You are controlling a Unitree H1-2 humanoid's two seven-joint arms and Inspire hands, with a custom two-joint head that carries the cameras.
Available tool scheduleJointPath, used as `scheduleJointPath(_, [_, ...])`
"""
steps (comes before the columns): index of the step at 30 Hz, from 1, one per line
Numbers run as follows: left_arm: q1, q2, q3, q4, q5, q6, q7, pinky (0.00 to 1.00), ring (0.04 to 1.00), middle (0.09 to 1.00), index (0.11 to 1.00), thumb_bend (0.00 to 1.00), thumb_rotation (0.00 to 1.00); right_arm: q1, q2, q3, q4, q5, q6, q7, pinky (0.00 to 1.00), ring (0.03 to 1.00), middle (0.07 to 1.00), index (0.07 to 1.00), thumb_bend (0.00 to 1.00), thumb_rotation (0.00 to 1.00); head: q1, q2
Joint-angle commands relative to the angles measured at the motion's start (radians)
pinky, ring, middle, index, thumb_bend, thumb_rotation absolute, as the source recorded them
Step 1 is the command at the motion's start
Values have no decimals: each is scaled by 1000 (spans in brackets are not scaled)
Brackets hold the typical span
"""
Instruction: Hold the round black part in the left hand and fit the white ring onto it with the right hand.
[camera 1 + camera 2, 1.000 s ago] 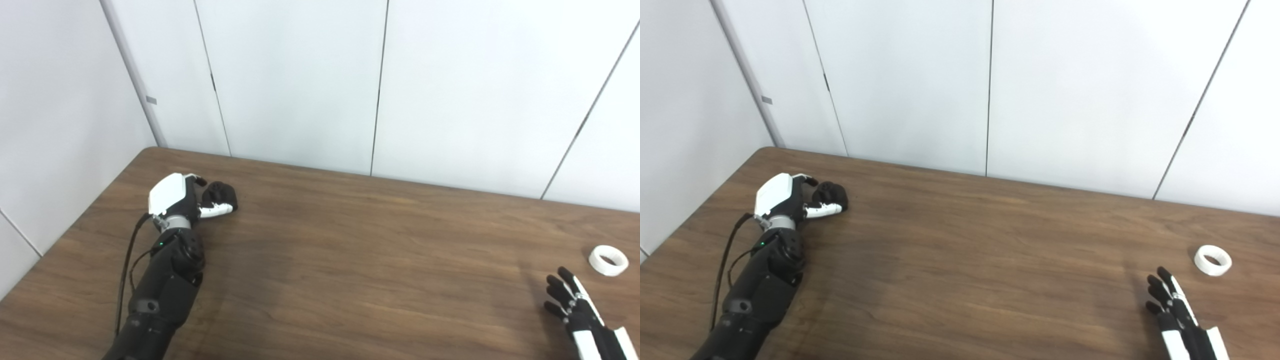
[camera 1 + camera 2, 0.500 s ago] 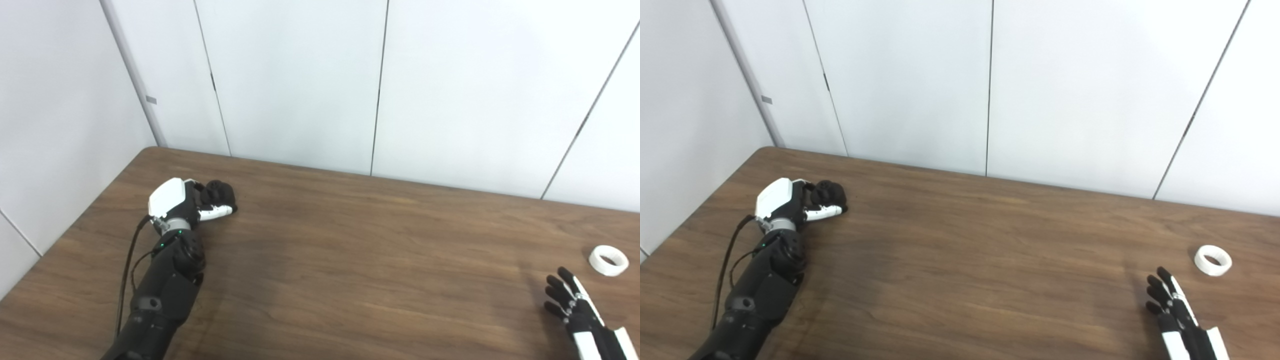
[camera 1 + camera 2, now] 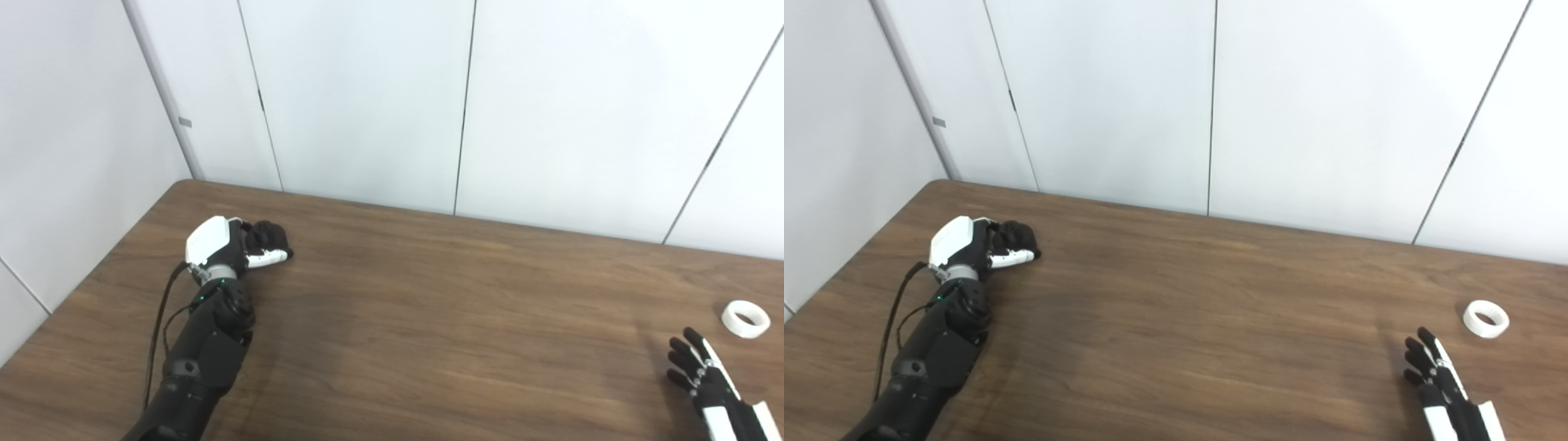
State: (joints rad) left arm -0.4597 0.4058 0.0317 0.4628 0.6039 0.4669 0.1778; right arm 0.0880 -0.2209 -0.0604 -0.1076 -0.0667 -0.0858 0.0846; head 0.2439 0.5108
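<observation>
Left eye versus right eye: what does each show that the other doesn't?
Only the left eye view: almost nothing extra; the table's right end is cut closer past the white ring. Only the right eye view: more table beyond the ring. Both: the left hand closed on the black part, the right hand open, short of the ring.

Worktop (image 3: 429,318) runs up to the wall panels (image 3: 367,92) behind. Far left, near the back corner: left hand (image 3: 223,248) wrapped around the round part (image 3: 269,234). Far right: ring (image 3: 745,318) lying flat on the worktop, right hand (image 3: 704,383) just in front of it, not touching.
</observation>
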Motion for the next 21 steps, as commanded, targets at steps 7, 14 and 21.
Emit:
scheduleJointPath(7, [-45, 25, 1, -19, -14, -3, 27, 1000, 911, 824, 662, 830, 300, 29, 3, -2, 7, 1, 16, -6, 896, 914, 923, 953, 665, 1000, 3, 5])
scheduleJointPath(14, [-35, 24, 28, -31, -79, -54, 63, 985, 866, 756, 485, 521, 52, 30, 2, -2, 5, 1, 14, -4, 901, 922, 926, 955, 657, 1000, 3, 5])
scheduleJointPath(21, [-26, 33, 12, -34, -86, -57, 78, 930, 850, 749, 484, 522, 48, 28, 0, -1, 0, 0, 13, -4, 910, 929, 925, 968, 660, 1000, 4, 12])
